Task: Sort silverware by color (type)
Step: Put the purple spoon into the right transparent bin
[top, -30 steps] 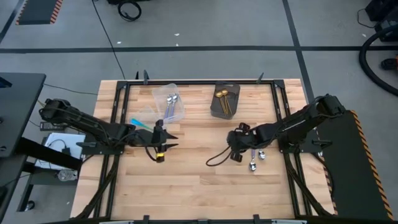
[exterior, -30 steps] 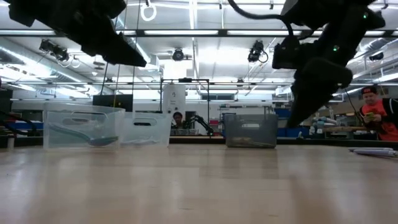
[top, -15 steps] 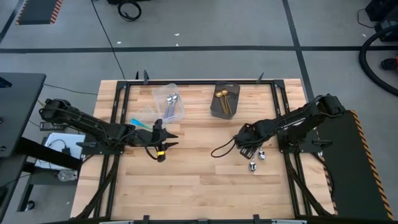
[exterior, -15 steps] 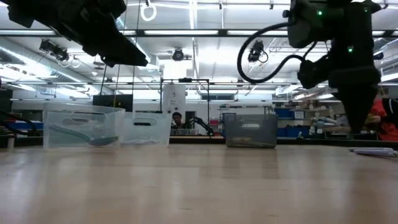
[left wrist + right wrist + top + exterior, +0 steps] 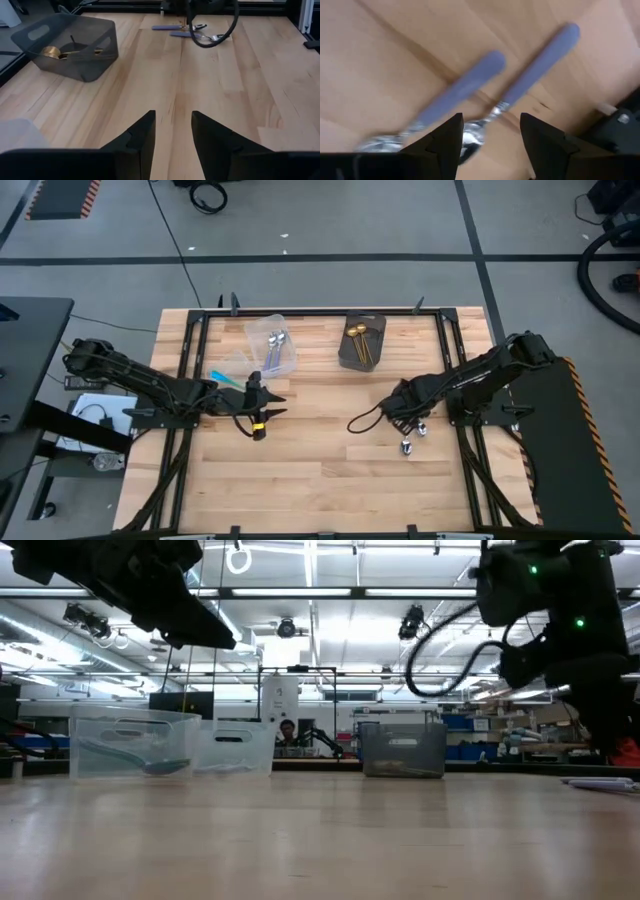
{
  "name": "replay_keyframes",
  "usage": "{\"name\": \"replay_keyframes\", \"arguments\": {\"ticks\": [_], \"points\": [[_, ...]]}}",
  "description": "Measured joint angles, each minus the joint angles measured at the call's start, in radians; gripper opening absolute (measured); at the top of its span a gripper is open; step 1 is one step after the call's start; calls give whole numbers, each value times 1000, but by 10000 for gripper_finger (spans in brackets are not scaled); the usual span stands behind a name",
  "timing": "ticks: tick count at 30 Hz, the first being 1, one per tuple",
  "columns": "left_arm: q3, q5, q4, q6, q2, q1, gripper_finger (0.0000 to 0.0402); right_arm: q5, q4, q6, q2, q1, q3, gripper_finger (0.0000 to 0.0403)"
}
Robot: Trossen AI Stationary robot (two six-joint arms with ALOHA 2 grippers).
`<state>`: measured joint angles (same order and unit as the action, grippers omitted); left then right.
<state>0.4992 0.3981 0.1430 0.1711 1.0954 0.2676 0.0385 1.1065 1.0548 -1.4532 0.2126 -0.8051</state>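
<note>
Two silver spoons with lilac handles [image 5: 470, 82] [image 5: 540, 57] lie side by side on the table's right part; in the high view only their bowls [image 5: 406, 446] [image 5: 421, 429] show past the arm. My right gripper [image 5: 490, 150] [image 5: 408, 408] hangs open just over them, one finger on either side of a spoon's neck. My left gripper [image 5: 173, 135] [image 5: 262, 405] waits open over the table's left half. Gold spoons [image 5: 360, 340] lie in the dark grey box [image 5: 345, 358]. Silver spoons [image 5: 277, 340] lie in a clear tub [image 5: 290, 360]. A teal-handled spoon [image 5: 225, 377] lies left of that tub.
The clear tubs [image 5: 130, 745] [image 5: 235, 745] and the dark grey box [image 5: 402, 748] stand along the table's far part. A black cable [image 5: 365, 420] loops from my right arm over the table. Bare wood [image 5: 320, 470] lies toward the near edge. A person [image 5: 625, 750] shows in the room behind.
My right gripper has moved toward the table's right edge and come over the two lilac-handled spoons, its cable loop trailing along. The spoons have stayed in place.
</note>
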Motion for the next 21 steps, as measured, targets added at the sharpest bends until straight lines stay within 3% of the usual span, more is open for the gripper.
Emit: {"name": "replay_keyframes", "arguments": {"ticks": [6, 21], "points": [[0, 0, -2, -1, 0, 0, 132, -22, -3, -8, 6, -41, 89, 192], [0, 0, 0, -2, 0, -1, 132, -40, -218, 36, 137, -114, 237, 172]]}}
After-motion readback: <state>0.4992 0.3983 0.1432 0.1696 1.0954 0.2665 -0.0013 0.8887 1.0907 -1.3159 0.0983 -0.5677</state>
